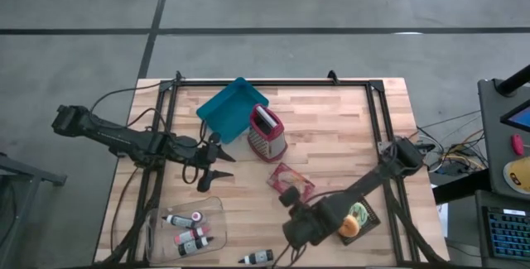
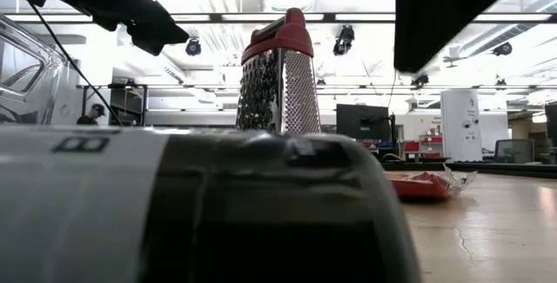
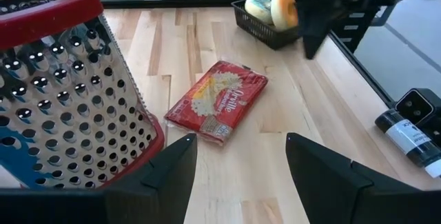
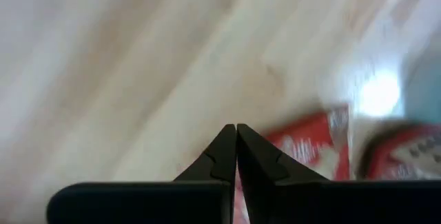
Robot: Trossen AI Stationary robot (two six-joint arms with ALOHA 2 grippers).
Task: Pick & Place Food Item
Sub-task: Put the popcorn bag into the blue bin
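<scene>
Colours on the light wooden table point(image 1: 331, 128)

The grater point(image 1: 267, 133) has a red top and base with silver metal sides dotted with rows of round holes. Beside it lies a teal tray point(image 1: 229, 106). The food packet point(image 3: 218, 100) is red with a pale yellow picture and white lettering. The small basket point(image 3: 265, 29) is black, holding a yellow-orange piece and a pale green one. Both arms are dark.
</scene>
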